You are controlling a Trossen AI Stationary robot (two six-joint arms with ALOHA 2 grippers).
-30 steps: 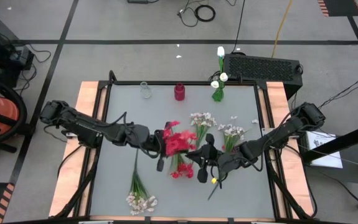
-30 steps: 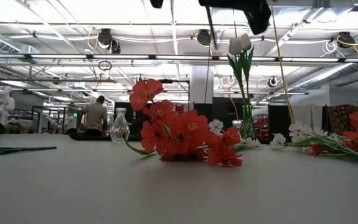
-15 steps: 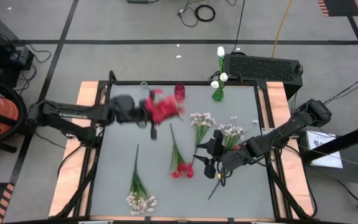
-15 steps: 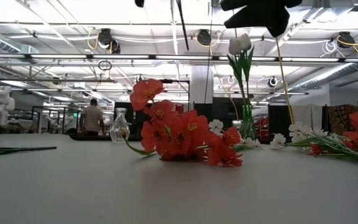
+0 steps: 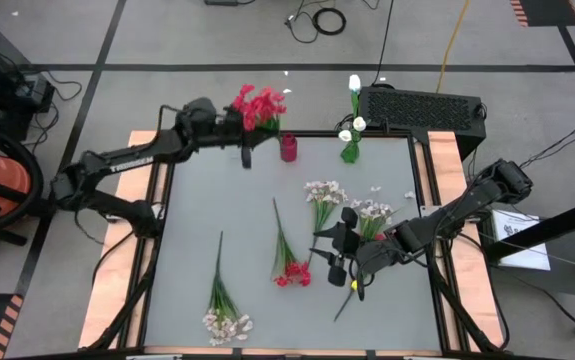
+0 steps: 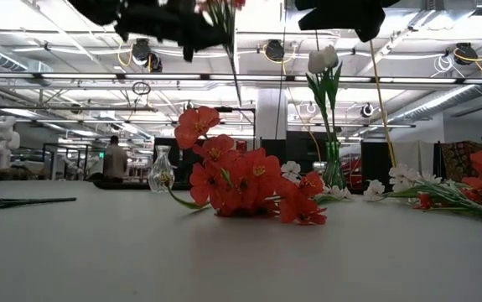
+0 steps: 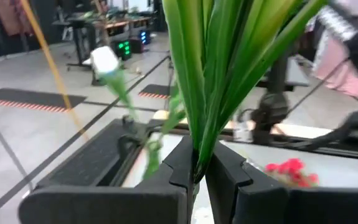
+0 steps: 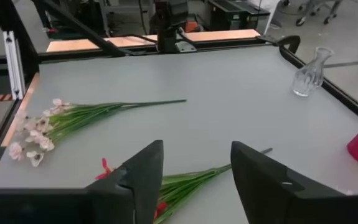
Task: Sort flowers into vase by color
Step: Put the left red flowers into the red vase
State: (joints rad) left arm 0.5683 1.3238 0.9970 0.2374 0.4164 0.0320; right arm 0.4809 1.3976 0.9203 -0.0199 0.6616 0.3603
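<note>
Carrying a red flower bunch (image 5: 258, 105) from mid-desk, the left gripper (image 5: 244, 128), fingers clamped on its stems, now hovers beside the red vase (image 5: 288, 148). Right gripper (image 5: 339, 262) has parted its fingers, empty; insertion seems next.

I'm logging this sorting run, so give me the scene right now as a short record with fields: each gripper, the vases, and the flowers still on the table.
left gripper: shut on red flowers, raised near the red vase
right gripper: open, empty, above the table's middle
green vase: holds white buds
clear vase: empty
on table: two red stems, three pale blossom stems
</note>
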